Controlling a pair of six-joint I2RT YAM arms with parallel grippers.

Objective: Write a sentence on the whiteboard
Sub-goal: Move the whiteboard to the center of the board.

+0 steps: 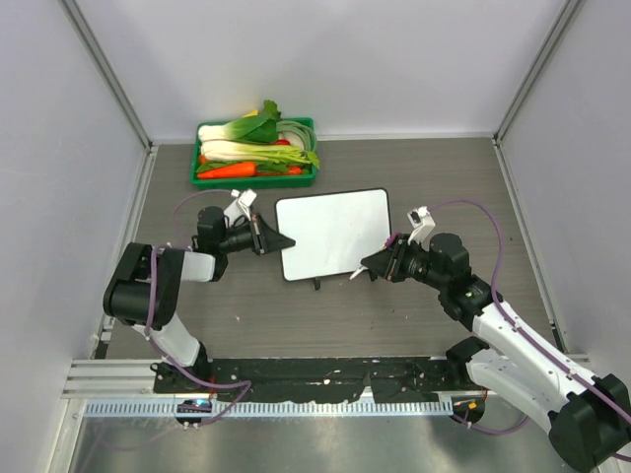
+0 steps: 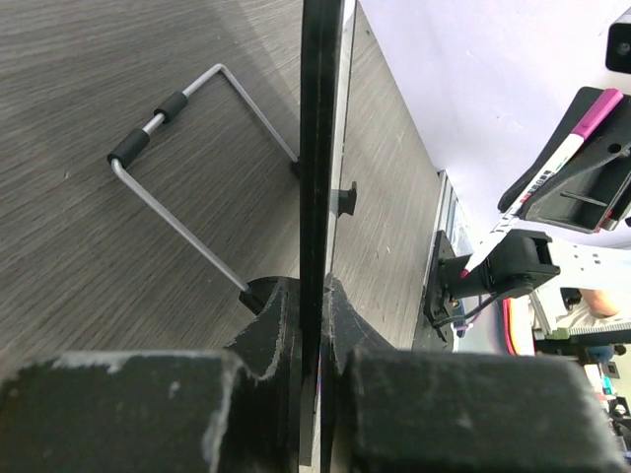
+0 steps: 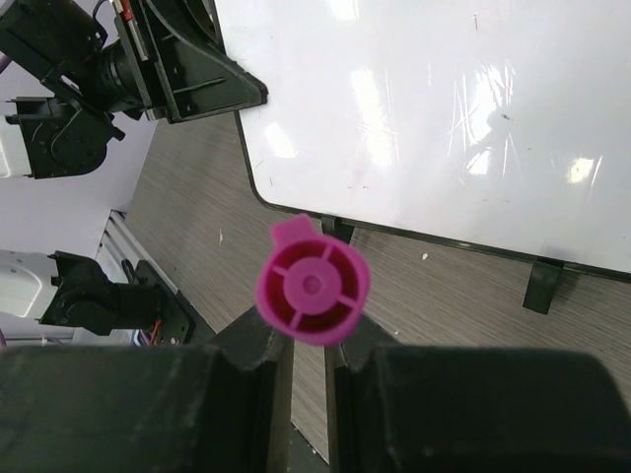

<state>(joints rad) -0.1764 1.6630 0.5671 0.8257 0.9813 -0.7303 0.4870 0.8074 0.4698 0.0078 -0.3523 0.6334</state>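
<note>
The whiteboard (image 1: 332, 234) sits in the middle of the grey wood-grain surface (image 1: 424, 177), just in front of the green tray (image 1: 202, 179) of vegetables. It is a thin, stiff panel with rounded corners, a dark rim and a glossy white face that throws back the lights. No writing shows on it. Small black feet (image 3: 540, 286) line its near edge, and a bent wire stand (image 2: 187, 172) with black sleeves juts from its back. It looks light and likely to slide or tip under a pen's push, so the rim is the sensible place to hold it, not the slick face. The left hand (image 2: 317, 305) does just that. Its fingers are pressed together on the board's left edge, which the wrist view shows edge-on between the pads. The right hand (image 1: 373, 264) pinches a marker (image 3: 313, 286) with a round magenta cap end and a white barrel, its tip aimed down near the board's lower right corner. From here I cannot tell whether the tip touches the board. The hard plastic barrel may twist in the grip if pushed sideways.
</note>
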